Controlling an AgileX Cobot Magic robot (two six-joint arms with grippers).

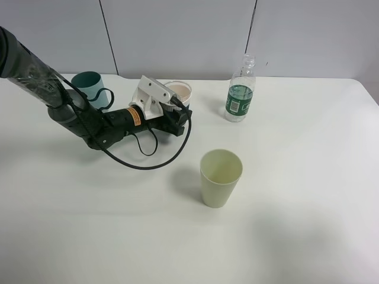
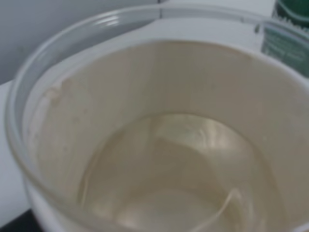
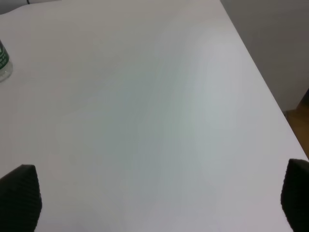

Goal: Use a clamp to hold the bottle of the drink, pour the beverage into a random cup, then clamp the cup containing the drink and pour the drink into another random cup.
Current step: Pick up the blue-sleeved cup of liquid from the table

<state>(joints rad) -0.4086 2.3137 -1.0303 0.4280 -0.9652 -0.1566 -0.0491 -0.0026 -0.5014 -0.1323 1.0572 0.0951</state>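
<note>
The white cup containing the drink (image 1: pixel 179 90) stands at the back of the table, mostly hidden behind my left gripper (image 1: pixel 177 113), which is shut on its side. The left wrist view looks straight into that cup (image 2: pixel 159 82): cream walls and clear beverage (image 2: pixel 178 169) at the bottom. To its right stands the green-labelled bottle (image 1: pixel 240 94), uncapped, also seen as bottle label (image 2: pixel 285 38) and bottle base (image 3: pixel 3 63). The pale yellow-green cup (image 1: pixel 220 177) stands upright and apart, nearer the front. My right gripper (image 3: pixel 157 198) is open over bare table, outside the exterior view.
A teal cup (image 1: pixel 89 86) stands at the back left, behind the left arm (image 1: pixel 65 106). A black cable (image 1: pixel 148 163) loops onto the white table (image 1: pixel 308 207). The table's right edge (image 3: pixel 270 104) drops off beside the right gripper.
</note>
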